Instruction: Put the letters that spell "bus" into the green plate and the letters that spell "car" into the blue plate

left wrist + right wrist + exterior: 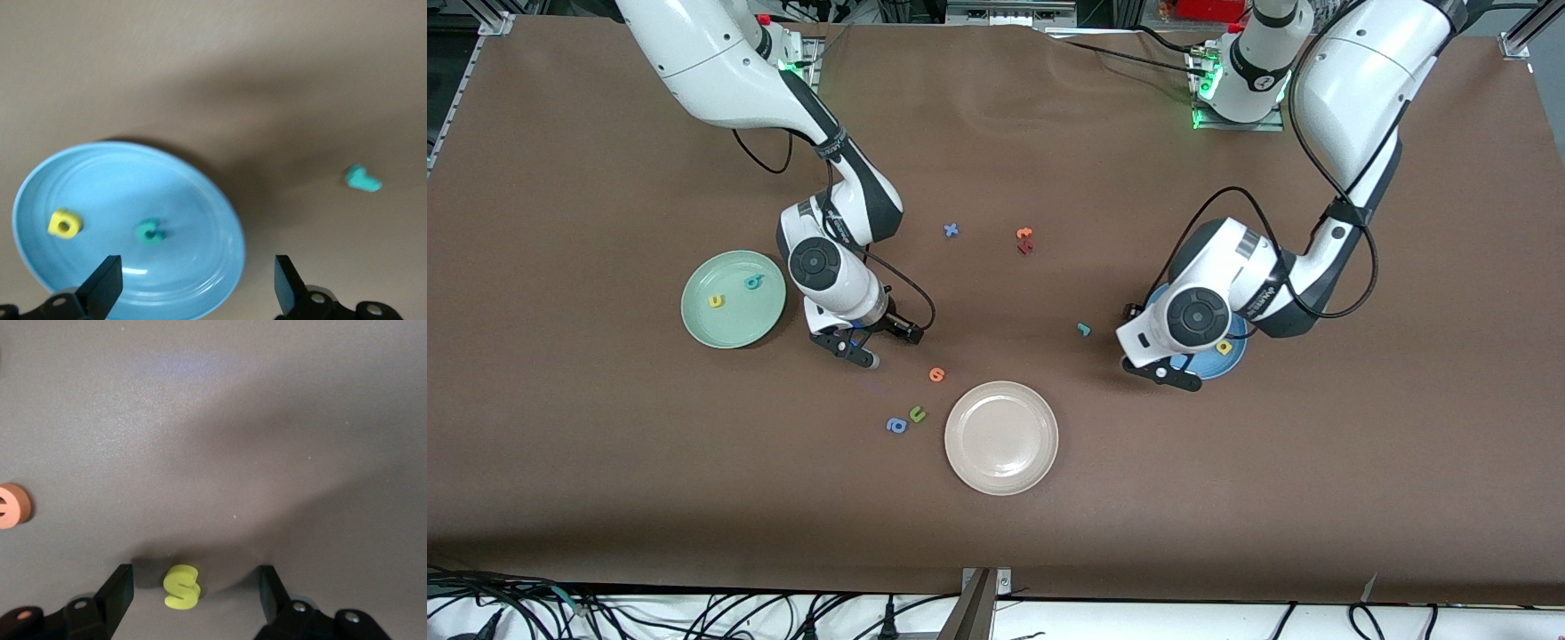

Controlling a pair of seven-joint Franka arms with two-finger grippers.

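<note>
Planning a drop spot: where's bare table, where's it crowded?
Bare: the wide strip between the beige plate and the table's front edge, and each table end outward of the green plate and blue plate. Crowded: between the right gripper and beige plate, where the orange letter, green u and blue a lie.

Blue plate mostly arm-hidden

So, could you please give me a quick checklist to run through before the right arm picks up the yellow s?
1. Right claw open: ok.
2. Yellow s between its fingers, on the table: ok.
3. Orange letter outside the grasp: ok.
4. Green plate has room beside the teal b and yellow u: ok.
5. Left claw open over the blue plate, holding nothing: ok.
6. Teal r not yet in the blue plate: not ok.
</note>
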